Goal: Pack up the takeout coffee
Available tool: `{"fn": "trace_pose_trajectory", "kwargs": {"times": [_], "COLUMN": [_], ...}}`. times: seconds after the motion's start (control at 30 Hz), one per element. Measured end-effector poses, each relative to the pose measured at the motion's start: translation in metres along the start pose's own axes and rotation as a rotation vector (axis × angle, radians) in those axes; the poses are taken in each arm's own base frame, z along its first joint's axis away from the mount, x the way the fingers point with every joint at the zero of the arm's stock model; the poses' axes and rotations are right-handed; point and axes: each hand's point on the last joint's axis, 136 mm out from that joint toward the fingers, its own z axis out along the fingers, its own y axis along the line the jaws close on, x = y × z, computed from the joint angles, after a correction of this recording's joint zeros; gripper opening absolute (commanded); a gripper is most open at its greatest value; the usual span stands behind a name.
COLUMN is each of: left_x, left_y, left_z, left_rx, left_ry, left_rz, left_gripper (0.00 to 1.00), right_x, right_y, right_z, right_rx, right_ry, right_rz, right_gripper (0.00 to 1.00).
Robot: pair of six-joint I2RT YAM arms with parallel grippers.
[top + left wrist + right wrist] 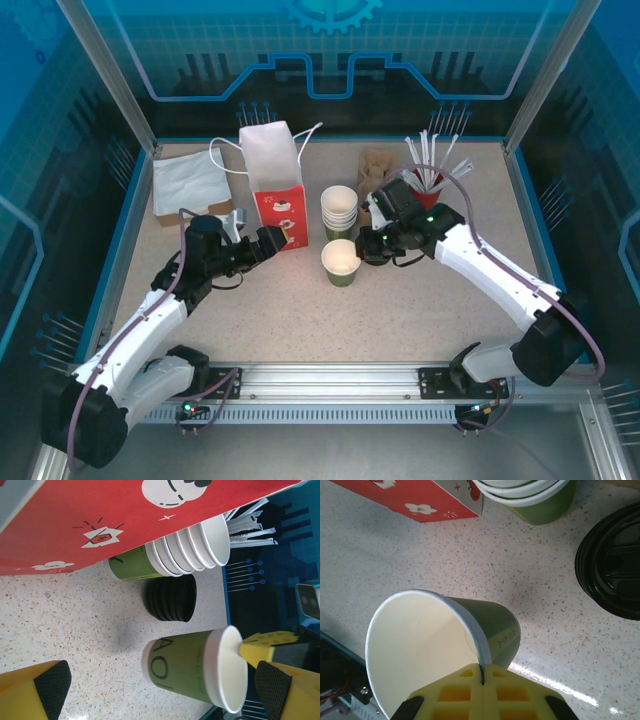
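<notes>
The top camera hangs above and behind the arm bases, facing forward and down, far enough off to hold the whole bench [300, 310] up to its back wall. The left wrist camera sits low and close, looking out between the fingers of the left pincer [161, 686] across the benchtop (its picture is rolled, so upright cups seem to lie sideways). The right wrist camera looks steeply down from very near, over the right pincer [482, 677], into the mouth of the paper cup [445, 640]. All three views share that cup, the cup stack [339, 212] and the red bag [278, 210]. Both wrist views also share the black lids [171, 598].
</notes>
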Motion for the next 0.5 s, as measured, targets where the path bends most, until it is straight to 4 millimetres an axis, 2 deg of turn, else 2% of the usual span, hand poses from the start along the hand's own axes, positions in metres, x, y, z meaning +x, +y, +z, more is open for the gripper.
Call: {"fn": "trace_pose_trajectory", "kwargs": {"times": [0.23, 0.37, 0.47, 0.5], "left_x": [0.0, 0.001, 0.002, 0.002], "left_y": [0.0, 0.0, -0.001, -0.001], "left_z": [0.0, 0.0, 0.001, 0.001], "left_rx": [0.001, 0.001, 0.001, 0.0], "left_ry": [0.001, 0.002, 0.004, 0.005], "left_rz": [0.001, 0.001, 0.003, 0.003], "left_gripper": [0.99, 0.99, 0.99, 0.99], "right_x": [0.007, 0.011, 0.012, 0.013], "right_y": [-0.012, -0.018, -0.02, -0.021], "right_z": [0.033, 0.046, 0.052, 0.053], "right_rx": [0.033, 0.038, 0.04, 0.042], "right_ry": [0.014, 0.024, 0.027, 0.03], "right_rz": [-0.003, 0.001, 0.004, 0.005], "right_gripper": [0.05, 0.05, 0.08, 0.12]}}
